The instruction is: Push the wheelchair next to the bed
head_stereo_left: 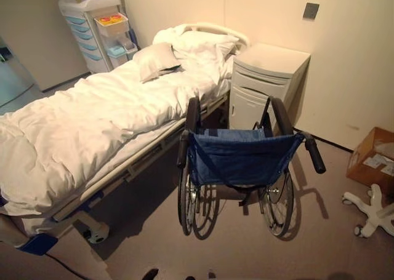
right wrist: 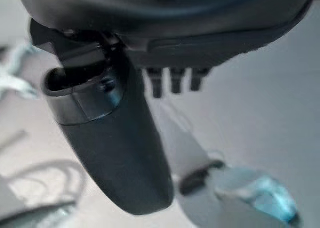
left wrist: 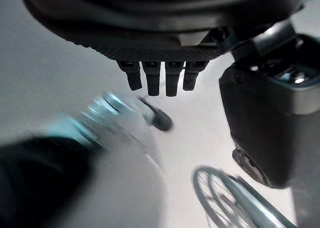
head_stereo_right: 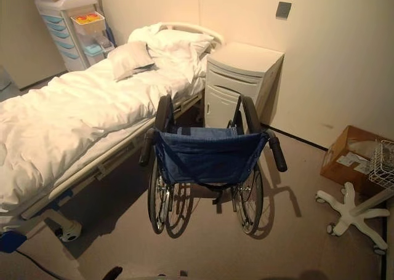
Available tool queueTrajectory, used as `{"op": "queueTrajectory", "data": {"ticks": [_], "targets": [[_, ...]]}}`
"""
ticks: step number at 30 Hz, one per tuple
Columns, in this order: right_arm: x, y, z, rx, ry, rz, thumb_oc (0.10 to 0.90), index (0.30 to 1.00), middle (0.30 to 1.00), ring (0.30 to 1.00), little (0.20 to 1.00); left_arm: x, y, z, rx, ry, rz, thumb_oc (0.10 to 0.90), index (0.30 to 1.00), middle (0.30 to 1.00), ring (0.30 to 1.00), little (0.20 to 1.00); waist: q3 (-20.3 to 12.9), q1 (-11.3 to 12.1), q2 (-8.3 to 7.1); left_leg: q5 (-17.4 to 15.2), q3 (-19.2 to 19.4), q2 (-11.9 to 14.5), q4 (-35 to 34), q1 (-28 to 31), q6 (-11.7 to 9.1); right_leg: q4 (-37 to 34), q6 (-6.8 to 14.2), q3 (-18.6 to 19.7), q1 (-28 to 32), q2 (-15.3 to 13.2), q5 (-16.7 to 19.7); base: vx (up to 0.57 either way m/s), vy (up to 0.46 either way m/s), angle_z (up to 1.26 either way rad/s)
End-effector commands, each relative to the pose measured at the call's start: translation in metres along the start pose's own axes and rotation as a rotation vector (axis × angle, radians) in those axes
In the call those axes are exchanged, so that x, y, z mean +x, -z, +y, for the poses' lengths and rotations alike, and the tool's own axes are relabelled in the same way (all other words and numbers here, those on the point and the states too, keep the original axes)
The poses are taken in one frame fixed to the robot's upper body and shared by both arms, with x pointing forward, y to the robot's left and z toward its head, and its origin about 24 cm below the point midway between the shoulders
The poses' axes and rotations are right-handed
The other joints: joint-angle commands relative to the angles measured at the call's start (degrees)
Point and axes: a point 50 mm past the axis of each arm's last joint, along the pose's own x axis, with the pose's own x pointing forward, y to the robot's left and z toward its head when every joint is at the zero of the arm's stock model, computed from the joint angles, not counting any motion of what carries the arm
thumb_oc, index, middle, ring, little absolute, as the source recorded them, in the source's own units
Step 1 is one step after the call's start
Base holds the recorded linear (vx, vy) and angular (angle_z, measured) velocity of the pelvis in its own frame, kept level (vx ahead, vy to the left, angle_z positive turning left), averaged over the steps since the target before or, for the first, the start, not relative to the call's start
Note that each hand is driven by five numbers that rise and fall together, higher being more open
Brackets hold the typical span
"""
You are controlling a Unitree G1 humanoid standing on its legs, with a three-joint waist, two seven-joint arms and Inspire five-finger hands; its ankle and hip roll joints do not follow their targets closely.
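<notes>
In the left wrist view the left hand (left wrist: 160,47) hangs with its fingers (left wrist: 152,80) straight in a tight row, pointing down at the floor, and its thumb (left wrist: 270,112) standing apart beside them; it holds nothing. The right wrist view shows the right hand (right wrist: 165,32) posed the same way: short fingertips (right wrist: 175,80) side by side and relaxed, the broad thumb (right wrist: 115,143) jutting out alongside, nothing between them.

Just beyond the left hand's fingers a spoked wheel of the wheelchair (left wrist: 235,200) shows against the pale floor; the hand is apart from it.

In the head views the wheelchair (head_stereo_left: 243,160) stands ahead of both hands, its back turned to the robot. It has a blue fabric backrest, slightly slack, strung between two dark uprights, with black push handles sticking out rearward on either side, and two large spoked wheels under the seat. Neither hand touches the handles.

To the left of the chair, close alongside its left wheel, runs the bed (head_stereo_left: 92,126) with a rumpled white duvet and pillows (head_stereo_left: 157,60). Directly beyond the chair stands a white bedside cabinet (head_stereo_left: 268,77) against the wall. Farther right on the floor are a cardboard box (head_stereo_left: 372,160) and a white star-shaped chair base (head_stereo_right: 351,212). Farthest off, past the bed's head, is a drawer cart (head_stereo_left: 92,28).
</notes>
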Motion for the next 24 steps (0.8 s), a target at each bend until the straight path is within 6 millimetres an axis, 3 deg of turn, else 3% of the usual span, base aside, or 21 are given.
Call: {"op": "queueTrajectory", "data": {"ticks": [1, 5, 10, 15, 24], "targets": [[-0.002, -0.015, 0.012, -0.014, -0.053, -0.068, 0.800, 0.900, 0.900, 0.900, 0.900, -0.003, -0.040, -0.014, 0.061, -0.027, -0.182, 0.800, 0.900, 0.900, 0.900, 0.900, 0.71, 1.49, -1.21, -4.42, 1.38, -0.30, 0.76, 3.68, -1.45, 0.10, 1.95, -0.53, -3.73, -1.86, 5.90, 0.00, 0.037, 0.00], [0.000, 0.007, 0.026, -0.162, -0.093, -0.025, 0.800, 0.900, 0.900, 0.900, 0.900, 0.000, -0.028, -0.012, 0.219, -0.129, -0.196, 0.800, 0.900, 0.900, 0.900, 0.900, 0.49, 1.16, -1.03, -4.62, 1.14, -0.57, 0.90, 3.47, -1.14, 0.10, 1.82, 0.22, -3.93, -1.93, 5.93, -0.03, 0.046, 0.03], [-0.001, 0.027, 0.039, -0.337, -0.210, 0.058, 0.800, 0.900, 0.900, 0.900, 0.900, 0.003, -0.014, -0.017, 0.277, -0.138, -0.154, 0.800, 0.900, 0.900, 0.900, 0.900, 0.40, 1.33, -0.88, -4.64, 0.83, -0.71, 0.92, 3.29, -1.00, 0.10, 1.79, -0.03, -4.04, -2.18, 6.07, -0.04, 0.033, -0.01], [-0.005, 0.012, 0.052, -0.435, -0.269, -0.035, 0.800, 0.900, 0.900, 0.900, 0.900, 0.004, -0.005, -0.019, 0.318, -0.159, -0.093, 0.800, 0.900, 0.900, 0.900, 0.900, 0.09, 1.84, -0.71, -4.75, 0.20, -0.82, 0.79, 3.27, -0.95, 0.10, 1.78, -0.30, -4.01, -2.38, 6.00, -0.02, 0.022, -0.01], [-0.003, 0.026, 0.048, -0.380, -0.303, 0.085, 0.800, 0.900, 0.900, 0.900, 0.900, 0.006, 0.004, -0.023, 0.368, -0.149, -0.043, 0.800, 0.900, 0.900, 0.900, 0.900, -0.75, 2.12, -0.43, -4.98, 0.18, -0.71, 0.61, 3.42, -0.85, 0.10, 1.97, -0.77, -3.90, -2.54, 5.96, 0.00, 0.003, 0.01]]}}
